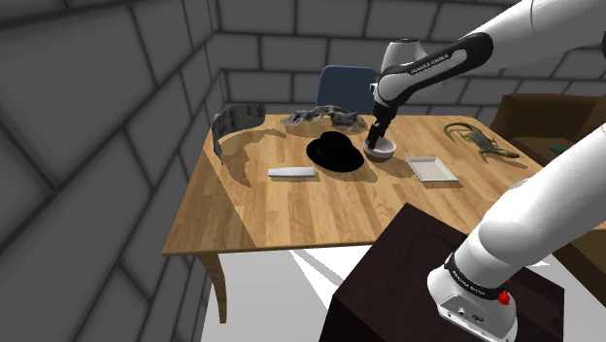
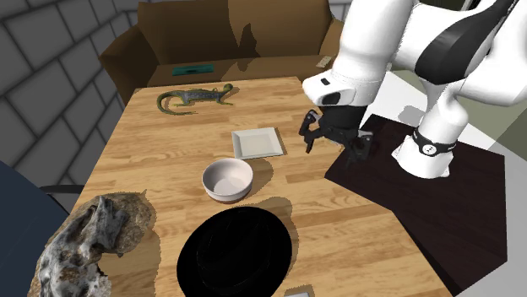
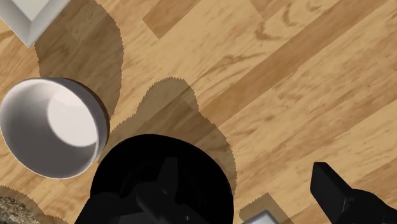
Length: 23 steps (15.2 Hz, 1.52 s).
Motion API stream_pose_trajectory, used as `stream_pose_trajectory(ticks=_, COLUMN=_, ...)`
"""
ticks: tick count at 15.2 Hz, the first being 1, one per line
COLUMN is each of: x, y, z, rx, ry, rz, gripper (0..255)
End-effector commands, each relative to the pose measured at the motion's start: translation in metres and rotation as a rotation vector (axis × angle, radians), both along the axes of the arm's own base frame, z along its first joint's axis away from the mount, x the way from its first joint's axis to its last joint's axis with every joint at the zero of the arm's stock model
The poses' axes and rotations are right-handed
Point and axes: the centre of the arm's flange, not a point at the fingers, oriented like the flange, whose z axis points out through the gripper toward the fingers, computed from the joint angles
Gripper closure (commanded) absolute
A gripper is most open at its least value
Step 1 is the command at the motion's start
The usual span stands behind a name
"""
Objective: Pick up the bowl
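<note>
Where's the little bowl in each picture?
Shoulder view: the bowl sits mid-table, just right of the black hat.
Second exterior view: the bowl is near the picture's middle, just above the black hat.
Wrist view: the bowl lies close beside the black hat.
Shared landmark: the black hat.

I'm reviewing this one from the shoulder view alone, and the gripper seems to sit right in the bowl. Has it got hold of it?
Observer: No. In the second exterior view the gripper hangs in the air, well apart from the bowl and touching nothing.
Operator: Are the fingers open or shut?
Observer: Open. In the wrist view the fingers stand apart with nothing clasped between them.
Operator: What is the hand looking down on?
Observer: Mostly the tabletop, and the black hat. The bowl lies off to one side of the hat, and it is empty.
</note>
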Motion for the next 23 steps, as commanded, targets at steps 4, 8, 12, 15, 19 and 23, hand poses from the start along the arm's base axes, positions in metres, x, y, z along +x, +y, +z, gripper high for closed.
stream_pose_trajectory(ticks=4, x=0.019, y=-0.045, z=-0.040, rx=-0.024, ry=0.002, rz=-0.003, gripper=0)
stream_pose_trajectory(ticks=8, x=0.035, y=-0.083, z=-0.071, rx=-0.042, ry=0.005, rz=-0.005, gripper=0)
stream_pose_trajectory(ticks=12, x=0.050, y=-0.121, z=-0.101, rx=-0.060, ry=0.007, rz=-0.008, gripper=0)
stream_pose_trajectory(ticks=15, x=0.062, y=-0.149, z=-0.124, rx=-0.073, ry=0.009, rz=-0.010, gripper=0)
stream_pose_trajectory(ticks=19, x=0.075, y=-0.182, z=-0.149, rx=-0.088, ry=0.011, rz=-0.012, gripper=0)
stream_pose_trajectory(ticks=23, x=0.075, y=-0.182, z=-0.170, rx=-0.088, ry=0.011, rz=-0.012, gripper=0)
